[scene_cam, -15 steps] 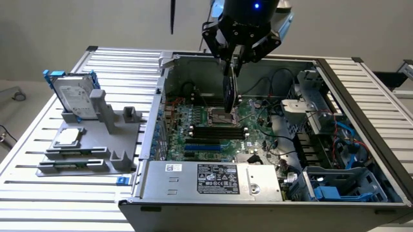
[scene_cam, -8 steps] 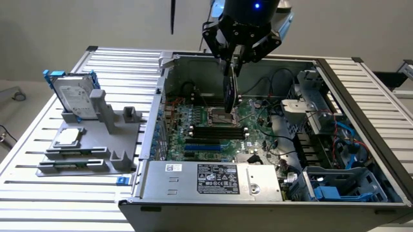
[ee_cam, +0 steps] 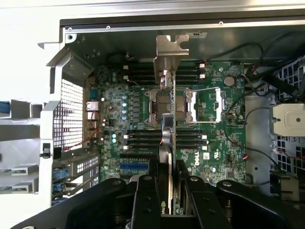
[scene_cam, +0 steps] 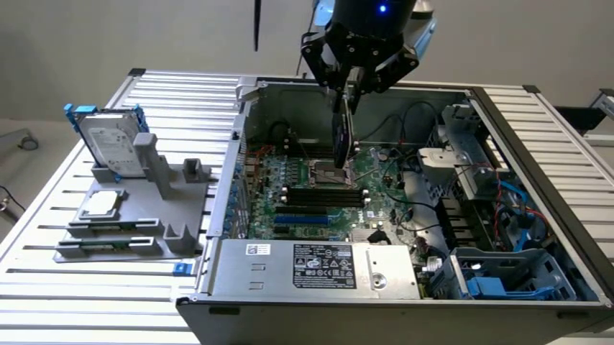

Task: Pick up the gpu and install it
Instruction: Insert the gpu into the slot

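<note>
My gripper (scene_cam: 347, 88) hangs over the open computer case (scene_cam: 244, 144), shut on the gpu (scene_cam: 341, 133). The gpu hangs edge-on and upright from the fingers, its lower end just above the processor socket (scene_cam: 326, 172) on the green motherboard (scene_cam: 307, 198). In the wrist view the gpu (ee_cam: 167, 129) shows as a thin vertical strip with its silver end bracket (ee_cam: 170, 47) at the far end, held between the black fingers (ee_cam: 145, 200) of my gripper (ee_cam: 167, 195). I cannot tell whether the card touches the board.
A grey fixture (scene_cam: 144, 208) beside the case on the exterior view's left holds a silver hard drive with blue rails (scene_cam: 111, 140) and a small square processor chip (scene_cam: 103, 203). A power supply (scene_cam: 317, 264), cables (scene_cam: 479, 208) and a blue drive cage (scene_cam: 499, 277) crowd the case.
</note>
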`<control>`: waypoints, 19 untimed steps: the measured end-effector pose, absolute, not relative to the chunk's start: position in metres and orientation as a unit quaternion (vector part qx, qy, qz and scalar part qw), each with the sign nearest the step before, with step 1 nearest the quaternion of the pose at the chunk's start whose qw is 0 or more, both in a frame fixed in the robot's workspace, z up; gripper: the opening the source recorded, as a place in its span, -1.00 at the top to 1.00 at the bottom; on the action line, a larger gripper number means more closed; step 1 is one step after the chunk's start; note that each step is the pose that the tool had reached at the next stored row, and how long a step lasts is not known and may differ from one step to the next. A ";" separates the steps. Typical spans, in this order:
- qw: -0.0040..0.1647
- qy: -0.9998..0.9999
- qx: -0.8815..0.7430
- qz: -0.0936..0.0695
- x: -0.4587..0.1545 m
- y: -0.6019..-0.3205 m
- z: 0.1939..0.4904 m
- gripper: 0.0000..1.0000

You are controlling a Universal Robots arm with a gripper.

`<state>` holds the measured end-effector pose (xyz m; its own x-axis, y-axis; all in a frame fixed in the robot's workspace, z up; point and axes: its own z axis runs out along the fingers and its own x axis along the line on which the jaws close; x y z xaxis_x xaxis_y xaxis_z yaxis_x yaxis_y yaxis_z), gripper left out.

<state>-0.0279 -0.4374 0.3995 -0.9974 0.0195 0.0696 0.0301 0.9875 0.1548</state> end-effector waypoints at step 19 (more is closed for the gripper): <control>0.032 -0.992 0.093 -0.083 -0.029 -0.436 0.387 0.47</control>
